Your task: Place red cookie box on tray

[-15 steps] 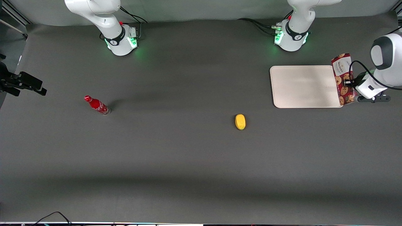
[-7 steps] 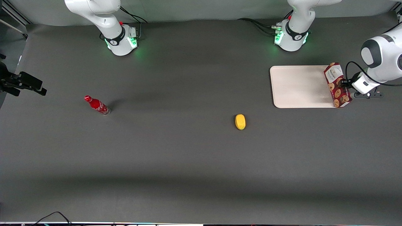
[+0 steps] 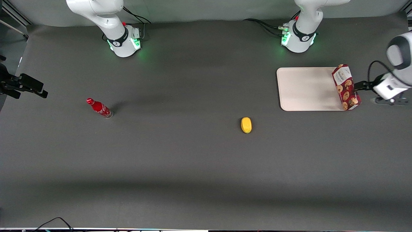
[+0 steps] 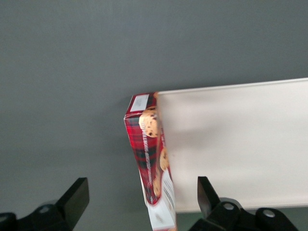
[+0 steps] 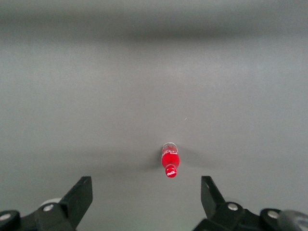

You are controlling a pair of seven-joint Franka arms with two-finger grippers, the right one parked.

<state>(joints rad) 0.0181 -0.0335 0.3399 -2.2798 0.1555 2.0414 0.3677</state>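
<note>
Table (image 3: 193, 161): dark grey sheet, bearing everything below.

Tray (image 3: 309, 88): cream-beige, rounded corners, low rim; flat on the table toward the working arm's end, nearer the front camera than the working arm's base. Serves as landmark for the rest.

Working arm (image 3: 397, 61): white, reaching in just off the tray's outer short edge, at the working arm's end of the table.

Red cookie box (image 3: 346, 87): standing on a long narrow edge along the tray's outer short edge, tilted, white label patch at the end farther from the front camera. In the wrist view (image 4: 151, 159) lying right against the tray's rim (image 4: 231, 144); whether fully on the tray or partly off its edge cannot be told.

Gripper (image 3: 362, 86): just outside the tray's outer short edge, beside the box and clear of it; fingers (image 4: 74, 197) spread wide, nothing between them, a gap visible to the box.

Red bottle (image 3: 99, 108): well apart from the tray, toward the parked arm's end of the table, leaning in the front view; seen also from the right wrist camera (image 5: 170, 161).

Yellow object (image 3: 246, 125): small, rounded, on the table near the tray's corner, nearer the front camera than the tray.
</note>
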